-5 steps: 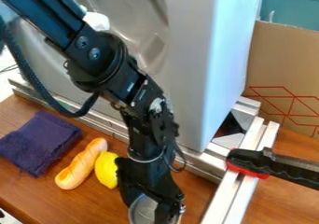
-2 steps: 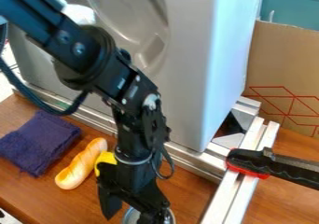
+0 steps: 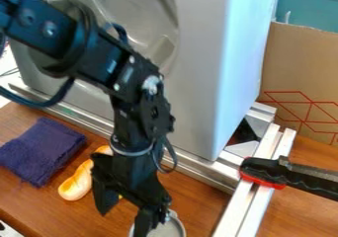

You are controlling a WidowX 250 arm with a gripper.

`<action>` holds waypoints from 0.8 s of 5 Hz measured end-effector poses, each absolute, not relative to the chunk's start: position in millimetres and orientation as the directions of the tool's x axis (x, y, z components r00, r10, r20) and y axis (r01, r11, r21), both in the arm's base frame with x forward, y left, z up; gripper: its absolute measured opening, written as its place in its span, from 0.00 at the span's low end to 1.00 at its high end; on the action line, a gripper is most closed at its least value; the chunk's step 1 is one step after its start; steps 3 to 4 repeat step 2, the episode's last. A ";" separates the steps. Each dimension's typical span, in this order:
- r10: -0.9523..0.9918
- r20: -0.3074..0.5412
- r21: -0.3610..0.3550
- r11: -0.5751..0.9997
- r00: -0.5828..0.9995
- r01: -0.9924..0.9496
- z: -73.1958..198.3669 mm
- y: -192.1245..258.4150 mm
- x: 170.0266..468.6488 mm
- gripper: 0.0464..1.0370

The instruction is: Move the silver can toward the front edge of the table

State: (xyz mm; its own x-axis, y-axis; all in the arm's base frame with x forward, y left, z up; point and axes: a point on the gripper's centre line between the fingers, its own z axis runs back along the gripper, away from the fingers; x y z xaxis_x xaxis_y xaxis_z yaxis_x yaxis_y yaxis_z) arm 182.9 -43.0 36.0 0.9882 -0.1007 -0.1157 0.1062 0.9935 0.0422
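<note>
Hanging gripper (image 3: 121, 222): low over the table (image 3: 204, 196), its two fingers spread apart, with nothing seen pinched between them.
Metal can (image 3: 172, 227): at the lower edge of the view, partly behind the nearer finger; whether that finger is inside the rim, touching it or only above it, I cannot tell.
Step at the can: it looks like rising away with the fingers open, after a release.
Next move for the fingers: stay open and keep rising straight until clear of the can; a tilted path could tip the can or push it along.
Yellow thing (image 3: 120, 197): a sliver shows behind the gripper, close enough that a sideways sweep might knock it.
Bread (image 3: 76, 185): lying on the table, its upper end partly behind the arm.
Purple cloth (image 3: 41, 151): lying beyond the bread, apart from the gripper.
Red-edged black handle (image 3: 264, 172): lying across the metal rails (image 3: 254, 206), well apart from the fingers.
</note>
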 end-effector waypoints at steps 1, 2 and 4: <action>-0.103 -0.097 0.035 0.994 0.990 0.107 57.0 -29.3 183.0 0.96; -0.093 -0.068 0.043 0.994 0.993 0.096 70.9 -21.7 181.1 0.96; -0.093 -0.068 0.043 0.994 0.993 0.096 70.9 -21.7 181.1 0.96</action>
